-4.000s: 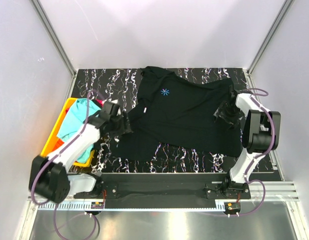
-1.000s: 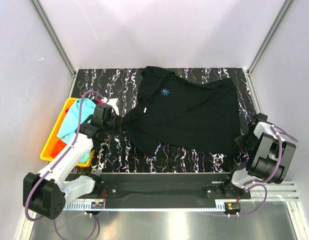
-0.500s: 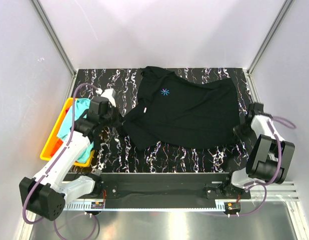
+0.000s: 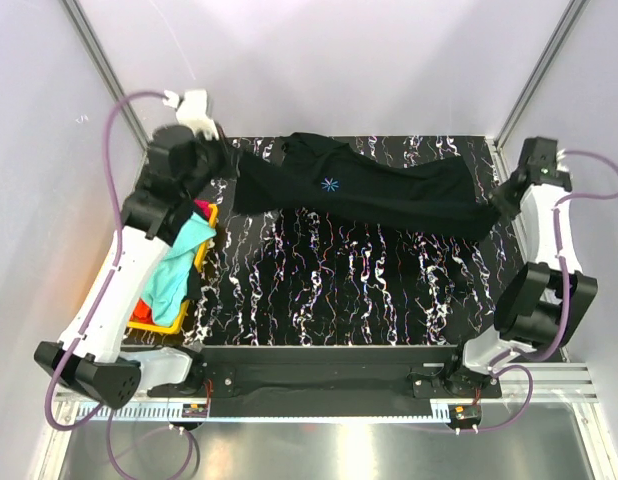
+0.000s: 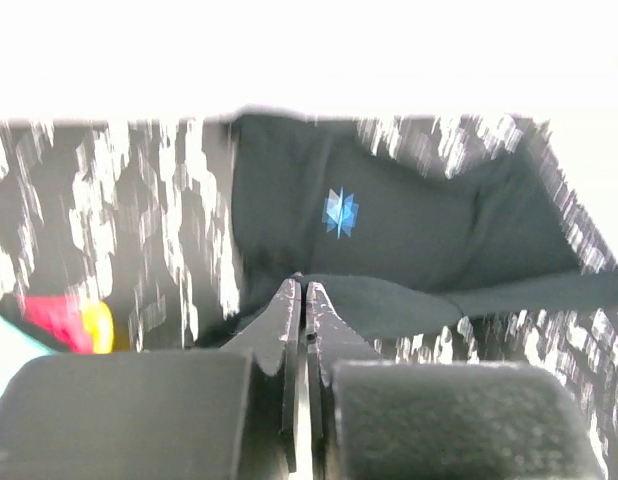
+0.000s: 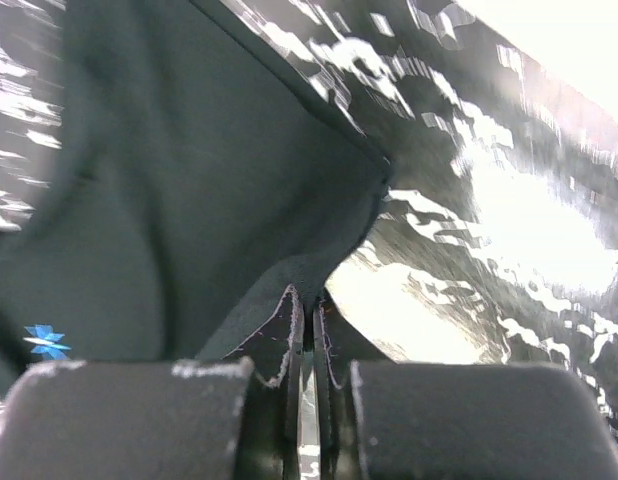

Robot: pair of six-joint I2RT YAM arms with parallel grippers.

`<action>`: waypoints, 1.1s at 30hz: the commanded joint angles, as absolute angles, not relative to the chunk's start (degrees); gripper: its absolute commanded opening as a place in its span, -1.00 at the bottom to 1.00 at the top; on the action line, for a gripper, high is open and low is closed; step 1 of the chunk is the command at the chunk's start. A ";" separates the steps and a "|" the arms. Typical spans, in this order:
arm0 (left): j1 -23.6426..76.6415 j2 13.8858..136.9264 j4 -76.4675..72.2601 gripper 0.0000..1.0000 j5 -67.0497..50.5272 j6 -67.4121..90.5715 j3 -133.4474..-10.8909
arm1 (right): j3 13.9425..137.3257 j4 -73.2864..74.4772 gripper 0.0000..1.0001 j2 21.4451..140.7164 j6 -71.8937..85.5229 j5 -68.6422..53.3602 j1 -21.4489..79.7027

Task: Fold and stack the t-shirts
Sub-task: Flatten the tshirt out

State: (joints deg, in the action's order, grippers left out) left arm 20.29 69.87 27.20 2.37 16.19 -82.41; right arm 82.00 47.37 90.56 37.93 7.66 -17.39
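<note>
Cloth of black t-shirt (image 4: 389, 195) stretches taut, pinched by left gripper (image 5: 301, 285) and right gripper (image 6: 307, 296).

Top view looks down; close wrist views share the black t-shirt (image 4: 389, 200).

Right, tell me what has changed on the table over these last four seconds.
Both arms swung away to the far edge. The left gripper closed on the black t-shirt; the right gripper took hold of its right corner. Together they drew the flat-lying shirt into a narrow band stretched there. The yellow bin and its turquoise shirt stayed at the left.
</note>
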 commanded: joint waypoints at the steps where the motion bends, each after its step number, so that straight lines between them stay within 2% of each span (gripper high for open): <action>1: 19.95 71.19 17.85 -1.00 5.10 9.50 -94.36 | 90.95 47.90 -1.00 83.86 34.54 10.55 -17.49; 6: 20.04 71.98 9.07 -1.00 1.41 6.42 -101.85 | 100.44 43.69 -1.00 78.06 33.75 7.21 -17.49; 10: 19.95 71.02 8.26 -1.00 -1.84 4.22 -111.24 | 107.57 41.23 -1.00 72.44 31.65 5.19 -17.49; 17: 21.00 63.04 7.12 -1.00 -3.25 0.97 -116.89 | 115.92 38.50 -1.00 62.68 27.86 5.89 -17.49; 25: 26.89 57.57 8.79 -1.00 -2.38 -2.19 -125.15 | 119.62 38.06 -1.00 53.36 28.21 6.07 -17.49; 33: 33.40 63.89 9.32 -1.00 7.37 -14.31 -126.31 | 116.02 37.88 -1.00 53.43 28.92 6.24 -17.49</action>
State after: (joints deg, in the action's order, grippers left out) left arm 32.40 57.47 8.95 0.73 -7.20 -128.42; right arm 119.04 38.30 50.15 29.36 5.19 -17.39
